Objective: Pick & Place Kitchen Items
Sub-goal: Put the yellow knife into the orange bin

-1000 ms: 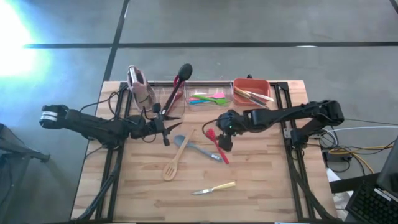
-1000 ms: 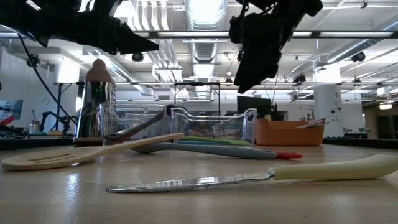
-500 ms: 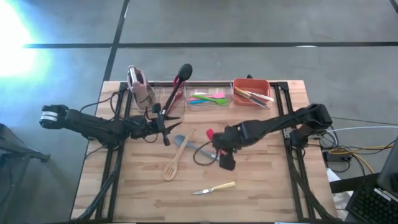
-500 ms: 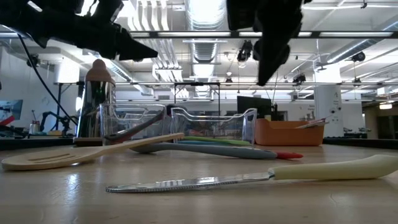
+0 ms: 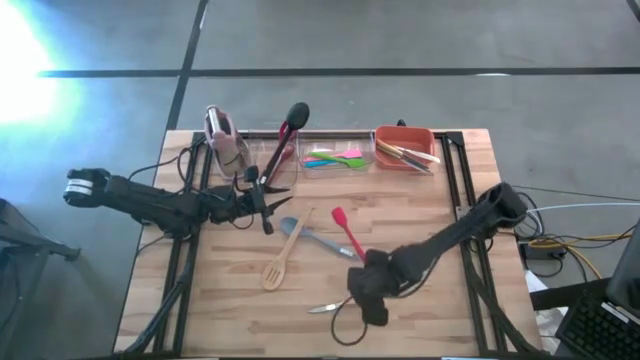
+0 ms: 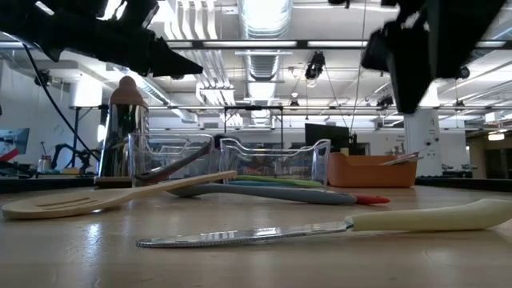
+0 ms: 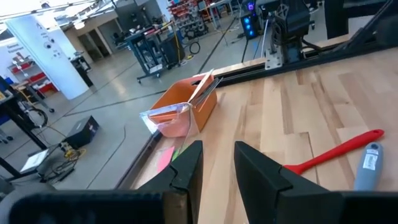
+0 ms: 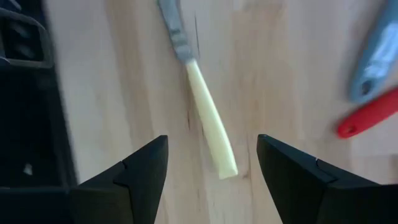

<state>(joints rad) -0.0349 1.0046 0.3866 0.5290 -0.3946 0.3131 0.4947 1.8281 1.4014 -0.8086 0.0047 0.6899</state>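
Right gripper hovered fingers spread above the pale-handled knife, which lay flat on the table nearest the front edge: approach step, apparently; next, descend and close on the handle; left gripper waited, empty, narrowly parted.

Knife blade tip cut off by frame edge; right tool hides knife handle from above.

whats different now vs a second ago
The right pincer swung from above the red spatula toward the table's near edge and now hangs open over the pale-handled knife, holding nothing. The left pincer, the wooden spatula, the blue spatula and the knife stayed put.
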